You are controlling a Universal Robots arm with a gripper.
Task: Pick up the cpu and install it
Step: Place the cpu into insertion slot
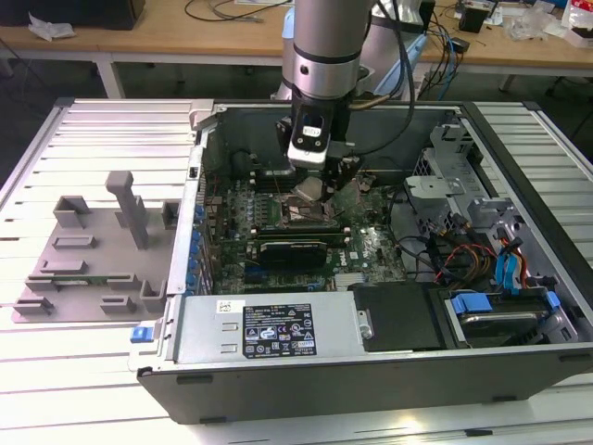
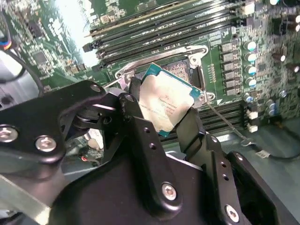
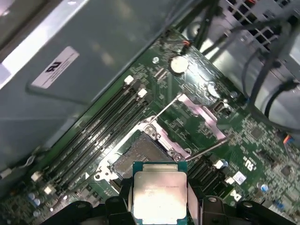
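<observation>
Inside the open computer case (image 1: 519, 371), over the motherboard (image 1: 371, 246), the claw (image 2: 161, 112) hung with the bare socket (image 3: 140, 152) just below and ahead of it, clamped on two edges of the cpu (image 2: 166, 103). A clean fit would likely demand levelling the tilted cpu and squaring its corners to the frame.

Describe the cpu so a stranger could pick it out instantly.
Find the open computer case on the ribbed white table and the green motherboard inside. Above its empty socket, the black fingers pinch the cpu: the lone flat square with a silvery top, unlike the dark-framed socket.
</observation>
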